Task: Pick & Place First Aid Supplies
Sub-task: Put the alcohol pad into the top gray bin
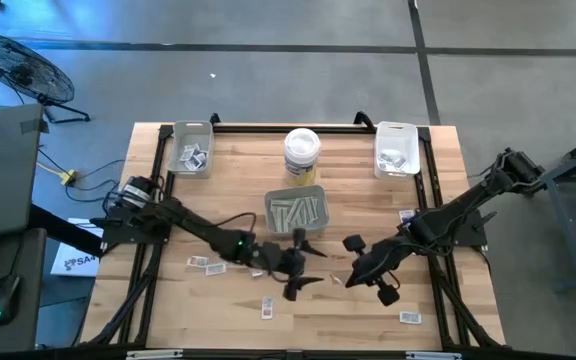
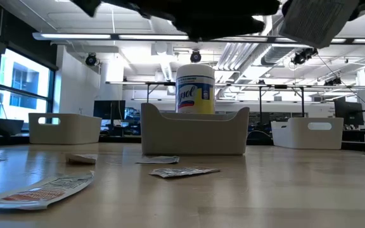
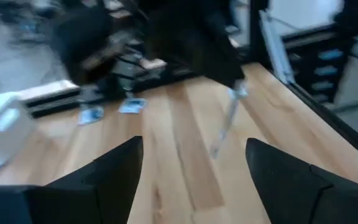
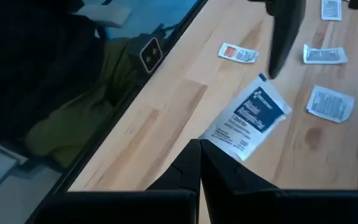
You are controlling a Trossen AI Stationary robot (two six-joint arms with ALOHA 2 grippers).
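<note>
1. Two arms meet over the front middle of the table (image 1: 448, 160); the left gripper (image 1: 301, 270) hangs with its fingers (image 3: 114, 171) spread wide and nothing between them.
2. Pinched at the tips of the right gripper (image 4: 199, 149) is a white packet with blue print (image 4: 248, 118), held clear above the wood.
3. Long pale strips lie in the grey tray (image 1: 296, 212) at the centre, just in front of the white tub with a yellow label (image 1: 301, 152).
4. Small square packets sit in the left white tray (image 1: 191, 150) and the right white tray (image 1: 396, 150) at the back corners.
5. Loose packets (image 1: 205, 263) lie scattered on the boards near the front.
</note>
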